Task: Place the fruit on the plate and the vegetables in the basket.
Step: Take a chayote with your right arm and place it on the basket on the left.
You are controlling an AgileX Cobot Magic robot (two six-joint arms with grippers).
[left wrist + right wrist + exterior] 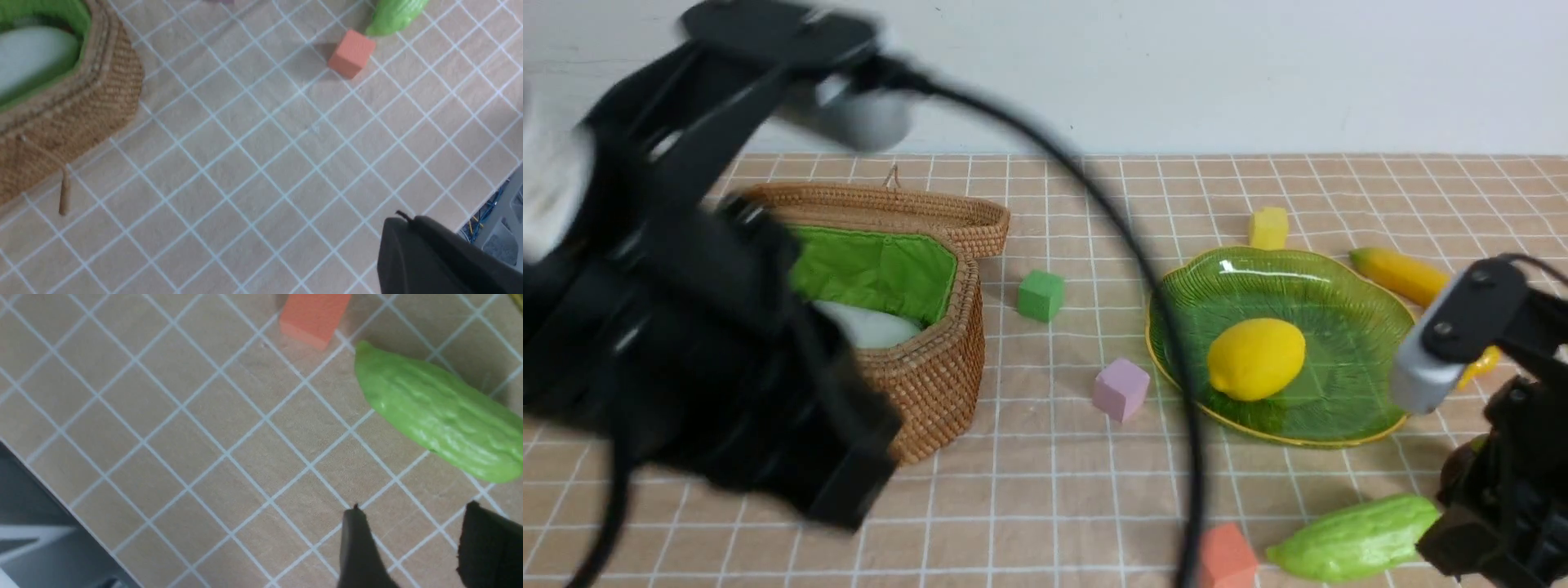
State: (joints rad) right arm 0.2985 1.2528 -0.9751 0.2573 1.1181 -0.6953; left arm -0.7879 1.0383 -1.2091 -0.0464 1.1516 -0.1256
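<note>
Checked tan cloth (1045,490), job partly done — lemon (1255,359) on the green plate (1347,286), white radish (870,327) in the wicker basket (931,376). Yet to be placed are the banana (1401,276) beside the plate and the gourd (1356,539) on the cloth. The right gripper (412,522) hangs near the gourd with fingers apart and empty — the left gripper (412,245) is closed on nothing.

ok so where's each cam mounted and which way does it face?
Front: between the arms, facing forward at basket, plate, lemon; left arm blurred at left, right arm low at right.
Left wrist: on the left arm, looking down at basket corner and orange cube; shut left pincer shows.
Right wrist: on the right arm, looking down at gourd and orange cube; open right pincer shows.
Shared: all three see the orange cube and gourd.
</note>
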